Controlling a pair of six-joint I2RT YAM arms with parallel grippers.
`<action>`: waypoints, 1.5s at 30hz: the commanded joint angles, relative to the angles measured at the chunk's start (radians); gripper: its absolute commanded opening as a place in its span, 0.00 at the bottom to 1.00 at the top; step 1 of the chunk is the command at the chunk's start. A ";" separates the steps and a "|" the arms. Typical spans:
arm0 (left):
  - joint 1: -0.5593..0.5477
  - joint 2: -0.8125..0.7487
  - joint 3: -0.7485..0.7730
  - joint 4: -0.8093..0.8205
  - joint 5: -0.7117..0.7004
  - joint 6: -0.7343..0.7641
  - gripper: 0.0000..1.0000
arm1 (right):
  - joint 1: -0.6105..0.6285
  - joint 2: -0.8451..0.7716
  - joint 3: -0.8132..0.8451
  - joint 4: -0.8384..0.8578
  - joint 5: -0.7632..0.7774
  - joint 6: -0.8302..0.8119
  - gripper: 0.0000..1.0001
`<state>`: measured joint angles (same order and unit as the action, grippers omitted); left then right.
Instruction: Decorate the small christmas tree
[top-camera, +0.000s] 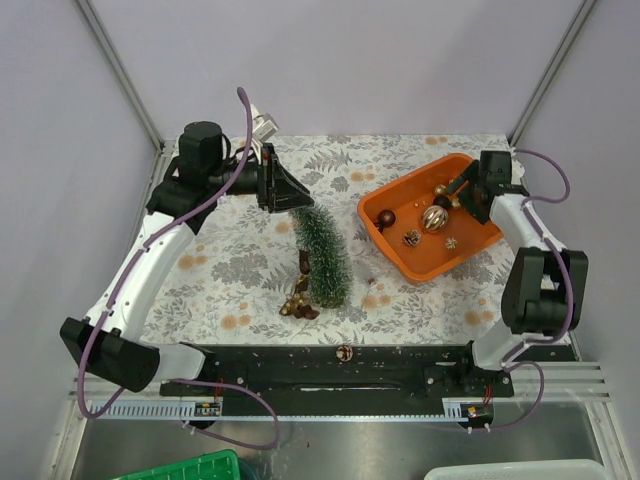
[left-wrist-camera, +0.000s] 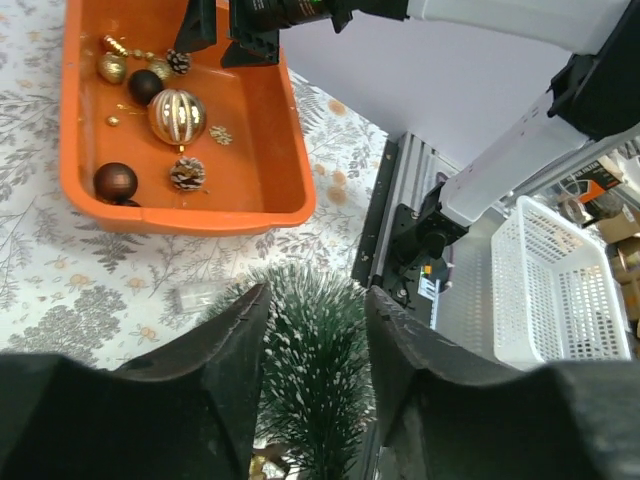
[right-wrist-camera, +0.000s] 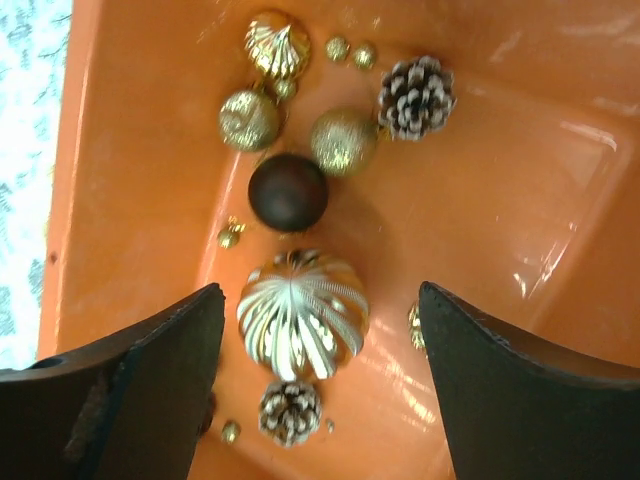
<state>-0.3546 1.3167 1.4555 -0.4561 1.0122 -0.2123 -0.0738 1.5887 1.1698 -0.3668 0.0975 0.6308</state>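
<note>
The small christmas tree (top-camera: 326, 255) stands on the patterned table, dark green with frosty tips. My left gripper (top-camera: 290, 195) is partly open around its top; in the left wrist view the bristles (left-wrist-camera: 315, 360) fill the gap between the fingers (left-wrist-camera: 235, 350). Small gold and brown ornaments (top-camera: 298, 303) sit beside the tree's lower end. My right gripper (top-camera: 462, 195) is open and empty over the orange tray (top-camera: 385, 240). In the right wrist view the right gripper (right-wrist-camera: 320, 292) straddles a gold-and-white striped ball (right-wrist-camera: 302, 313), with a dark brown ball (right-wrist-camera: 288, 191) and pinecones (right-wrist-camera: 415, 95) nearby.
The tray (right-wrist-camera: 120, 150) also holds glittery gold balls (right-wrist-camera: 248, 119) and tiny gold beads. A small brown ball (top-camera: 344, 352) rests on the black front rail. A white basket (left-wrist-camera: 560, 280) and a green bin (top-camera: 185, 468) stand off the table's near edge.
</note>
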 joint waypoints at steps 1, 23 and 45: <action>0.032 -0.027 -0.006 0.034 -0.012 0.007 0.55 | 0.003 0.134 0.161 -0.072 0.132 -0.026 0.89; 0.046 -0.011 0.060 -0.088 -0.084 0.002 0.99 | 0.003 0.439 0.390 -0.184 0.163 -0.052 0.72; 0.292 0.047 0.379 -0.382 -0.073 0.146 0.99 | 0.003 0.421 0.309 -0.156 0.041 -0.028 0.55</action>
<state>-0.1062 1.3720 1.7981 -0.8383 0.8944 -0.0811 -0.0738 2.0304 1.4891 -0.5434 0.1577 0.5964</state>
